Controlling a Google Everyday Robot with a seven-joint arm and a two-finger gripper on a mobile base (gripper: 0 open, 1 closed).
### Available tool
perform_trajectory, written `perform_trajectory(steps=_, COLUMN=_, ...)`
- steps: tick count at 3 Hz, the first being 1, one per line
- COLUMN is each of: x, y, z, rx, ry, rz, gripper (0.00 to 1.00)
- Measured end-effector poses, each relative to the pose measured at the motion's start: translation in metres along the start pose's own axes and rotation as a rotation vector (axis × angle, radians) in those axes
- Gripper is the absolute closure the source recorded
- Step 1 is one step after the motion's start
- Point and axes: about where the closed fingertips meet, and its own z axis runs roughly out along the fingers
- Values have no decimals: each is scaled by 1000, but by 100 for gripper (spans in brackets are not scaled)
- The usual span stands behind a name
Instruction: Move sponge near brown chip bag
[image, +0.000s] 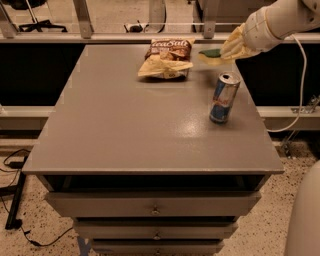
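The brown chip bag lies at the far middle of the grey table, dark brown top with white lettering, pale yellow lower part. The sponge, green top over pale yellow foam, is just right of the bag, low over the table's far right part. My gripper, with yellowish fingers on a white arm reaching in from the upper right, is opening at the sponge's right end.
A blue-and-silver drink can stands upright on the right side of the table, in front of the sponge. Drawers sit under the table's front edge. A white cable hangs at the right.
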Motion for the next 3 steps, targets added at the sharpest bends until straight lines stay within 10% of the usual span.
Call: perform_trajectory(steps=3, x=-22, y=36, z=30, rx=-69, ry=-81, rz=23, gripper=10)
